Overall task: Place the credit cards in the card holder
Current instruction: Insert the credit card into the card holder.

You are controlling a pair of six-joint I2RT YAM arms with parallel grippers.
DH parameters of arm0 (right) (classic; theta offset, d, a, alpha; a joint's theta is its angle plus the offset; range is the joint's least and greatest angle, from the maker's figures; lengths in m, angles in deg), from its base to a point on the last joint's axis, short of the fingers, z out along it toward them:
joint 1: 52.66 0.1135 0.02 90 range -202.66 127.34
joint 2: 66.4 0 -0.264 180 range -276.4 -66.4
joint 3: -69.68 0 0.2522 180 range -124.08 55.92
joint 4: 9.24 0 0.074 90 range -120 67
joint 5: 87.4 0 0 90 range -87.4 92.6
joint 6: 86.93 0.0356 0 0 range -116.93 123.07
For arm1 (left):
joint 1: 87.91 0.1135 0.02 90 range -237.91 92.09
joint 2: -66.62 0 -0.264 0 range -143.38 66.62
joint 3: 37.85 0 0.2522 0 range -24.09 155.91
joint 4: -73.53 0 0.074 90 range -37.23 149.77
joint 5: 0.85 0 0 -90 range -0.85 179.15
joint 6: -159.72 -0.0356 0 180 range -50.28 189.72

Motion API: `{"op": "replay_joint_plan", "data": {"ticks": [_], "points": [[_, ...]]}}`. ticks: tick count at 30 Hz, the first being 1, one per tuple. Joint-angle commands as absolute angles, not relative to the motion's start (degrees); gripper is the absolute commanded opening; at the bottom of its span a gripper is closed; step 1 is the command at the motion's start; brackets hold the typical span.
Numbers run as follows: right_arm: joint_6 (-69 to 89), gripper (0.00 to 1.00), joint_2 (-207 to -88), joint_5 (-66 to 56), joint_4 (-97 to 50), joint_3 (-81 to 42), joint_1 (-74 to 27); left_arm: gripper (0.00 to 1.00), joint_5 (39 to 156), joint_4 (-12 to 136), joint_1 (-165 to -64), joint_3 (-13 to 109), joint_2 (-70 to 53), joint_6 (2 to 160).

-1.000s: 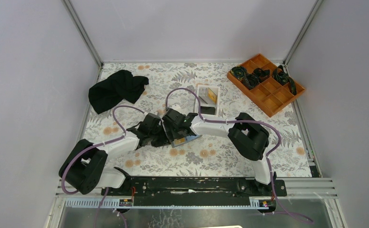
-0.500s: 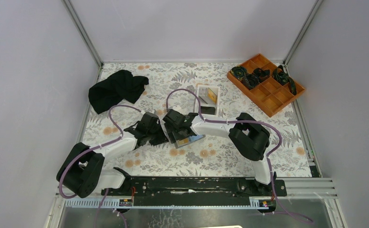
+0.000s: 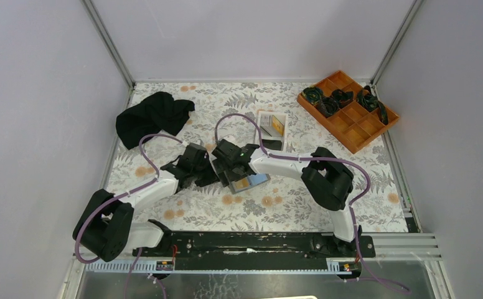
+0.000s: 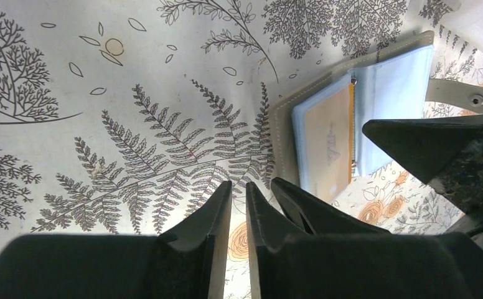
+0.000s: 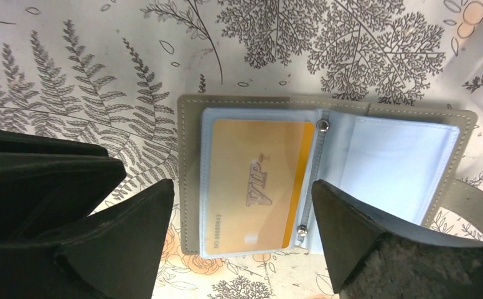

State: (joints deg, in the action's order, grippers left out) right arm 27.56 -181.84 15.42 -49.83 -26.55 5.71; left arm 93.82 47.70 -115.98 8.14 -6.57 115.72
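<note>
The right hand [image 5: 242, 187] has just spread wide over the grey, blue-lined folding card holder [image 5: 394, 149], open on the table [image 3: 289, 205]. The orange-gold plastic card [image 5: 254, 180] seems seated, so one is done. Left hand [image 4: 238, 205] beside it, fingers nearly together, empty.

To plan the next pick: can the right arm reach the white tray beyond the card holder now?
Probably yes. The right gripper stands open and empty over the card holder, and the white tray lies just beyond it, with nothing tall between them. The left gripper sits at the holder's other side.

"VIP" on orange-gold card [image 5: 256, 187]
</note>
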Motion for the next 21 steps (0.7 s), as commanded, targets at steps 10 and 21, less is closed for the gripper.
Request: {"op": "replay_joint_plan", "data": {"ticks": [10,21], "points": [[24.1,0.9,-176.0,15.7,-51.5,-31.5,3.6,0.22,91.2,46.3,-115.2,11.3,-6.2,116.8],[18.2,0.92,-171.8,21.2,-49.6,-35.5,2.3,0.27,87.9,44.4,-113.8,15.0,-4.7,116.2]]}}
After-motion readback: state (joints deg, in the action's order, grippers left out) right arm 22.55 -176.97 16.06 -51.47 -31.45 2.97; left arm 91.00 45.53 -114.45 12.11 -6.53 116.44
